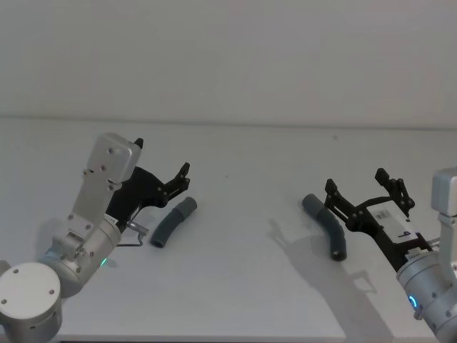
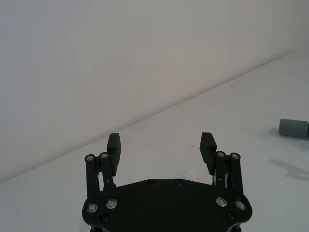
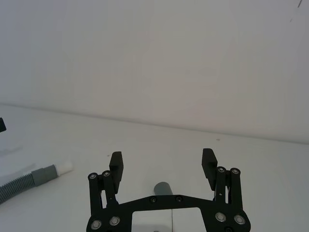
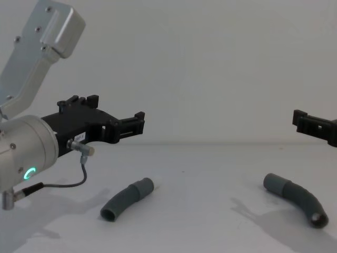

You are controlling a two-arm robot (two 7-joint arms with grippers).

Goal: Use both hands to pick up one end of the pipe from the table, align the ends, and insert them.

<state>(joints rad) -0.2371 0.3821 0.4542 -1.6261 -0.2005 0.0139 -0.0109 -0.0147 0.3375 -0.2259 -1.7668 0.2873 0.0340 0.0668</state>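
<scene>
Head view: left hand [image 1: 161, 158] released, hung over the white matte bench [image 1: 243, 286]. A curved dark-grey ribbed tube piece [image 1: 173, 222] lay just beside and below it. Right hand [image 1: 355, 181] also released, with a second curved dark-grey tube piece [image 1: 327, 224] beneath its fingers.
Right wrist view: that second piece's grey end [image 3: 162, 187] sat centred between spread jaws.
Chest view: both pieces flat and well apart, a white stub seated in the left one's collar.
Judged: descend squarely and grip behind each collar, leaving the ends free.
</scene>
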